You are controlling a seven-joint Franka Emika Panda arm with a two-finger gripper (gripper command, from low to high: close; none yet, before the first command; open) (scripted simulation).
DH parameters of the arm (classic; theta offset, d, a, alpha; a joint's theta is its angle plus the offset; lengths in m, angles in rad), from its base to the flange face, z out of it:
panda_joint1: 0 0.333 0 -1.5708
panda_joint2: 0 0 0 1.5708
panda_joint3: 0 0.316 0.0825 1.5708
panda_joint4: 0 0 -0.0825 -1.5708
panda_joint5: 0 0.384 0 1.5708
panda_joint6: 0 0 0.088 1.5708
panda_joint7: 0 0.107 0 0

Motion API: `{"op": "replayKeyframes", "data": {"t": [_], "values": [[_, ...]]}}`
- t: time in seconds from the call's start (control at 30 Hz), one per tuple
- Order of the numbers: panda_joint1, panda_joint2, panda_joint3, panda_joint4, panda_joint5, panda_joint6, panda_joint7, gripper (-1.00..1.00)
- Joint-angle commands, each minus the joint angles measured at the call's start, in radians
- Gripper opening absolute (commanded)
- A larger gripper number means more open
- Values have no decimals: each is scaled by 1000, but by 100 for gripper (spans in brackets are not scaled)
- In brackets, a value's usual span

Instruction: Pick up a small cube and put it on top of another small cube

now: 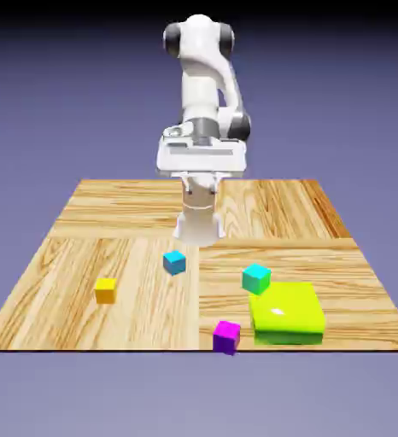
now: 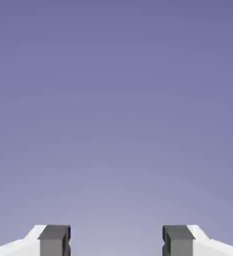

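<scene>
Wood-grained tabletop [image 1: 134, 205] against blue-violet; yellow-orange cube [image 1: 106, 291] on the exterior view's left, sky-blue cube [image 1: 174, 263] farther back. Likely error: mistaking the turquoise cube [image 1: 256, 279] for the target, its colour being similar. Arm [image 1: 201, 94] raised; gripper [image 2: 116, 241] spread, empty.

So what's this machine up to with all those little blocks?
Nothing is being handled right now: the claw is open and empty, up above the table. The yellow-orange cube and the sky-blue cube, one of which is meant to go on the other, sit apart on the wood.
</scene>
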Motion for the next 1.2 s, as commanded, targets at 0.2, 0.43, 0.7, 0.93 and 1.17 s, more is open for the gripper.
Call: {"op": "replayKeyframes", "data": {"t": [0.2,0.43,0.7,0.93,1.17], "values": [[27,254,-141,159,5,-232,-110,0],[54,507,-282,317,10,-463,-221,0],[85,797,-442,498,15,-728,-347,0],[113,1051,-583,657,20,-960,-457,0],[87,1196,-589,642,54,-896,-502,0]]}}
